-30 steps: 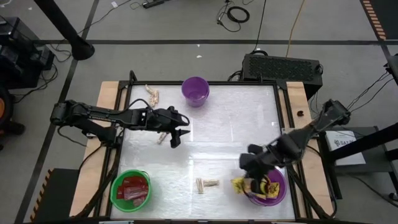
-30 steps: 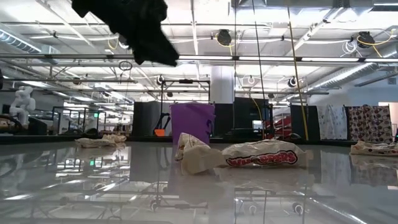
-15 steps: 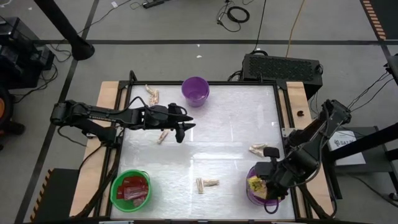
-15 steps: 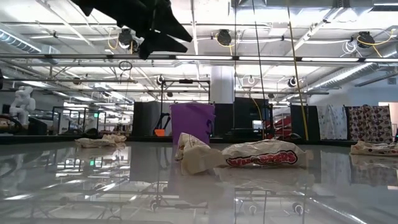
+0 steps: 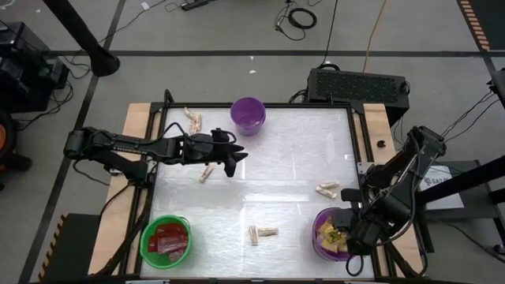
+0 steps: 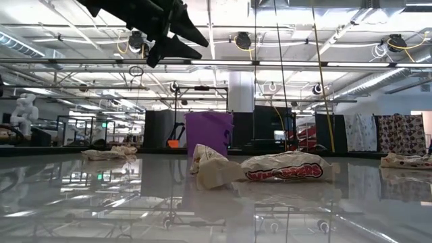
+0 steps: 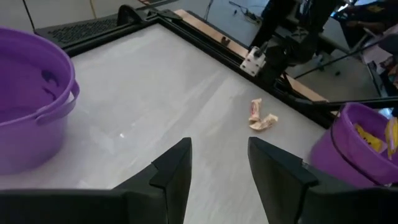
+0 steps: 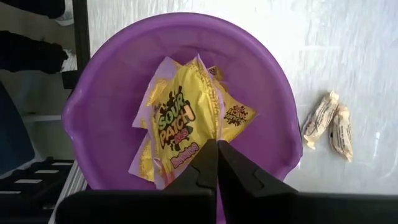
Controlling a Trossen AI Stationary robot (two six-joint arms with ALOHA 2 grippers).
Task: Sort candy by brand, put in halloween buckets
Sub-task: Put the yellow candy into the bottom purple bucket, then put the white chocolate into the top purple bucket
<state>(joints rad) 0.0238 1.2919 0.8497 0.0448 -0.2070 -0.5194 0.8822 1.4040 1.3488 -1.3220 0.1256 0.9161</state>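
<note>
On the table stand three buckets: one green bucket (image 5: 166,240) with red packets, two purple. Right gripper (image 8: 216,163), pressed together, hangs above the near purple bucket (image 5: 319,243) holding yellow packets (image 8: 180,121). Left gripper (image 5: 234,159), spread and empty, hovers mid-table. Tan pieces lie in four spots.

centre of table (image 5: 292,170) open; obstacles: far purple bucket (image 5: 248,115); tan candies (image 5: 263,233) near front edge

Yellow packets (image 8: 180,124) lie in the purple bucket (image 8: 112,68) under the right gripper (image 8: 216,163), seemingly pinched shut on one; tan pieces (image 8: 328,124) lie beside it.
</note>
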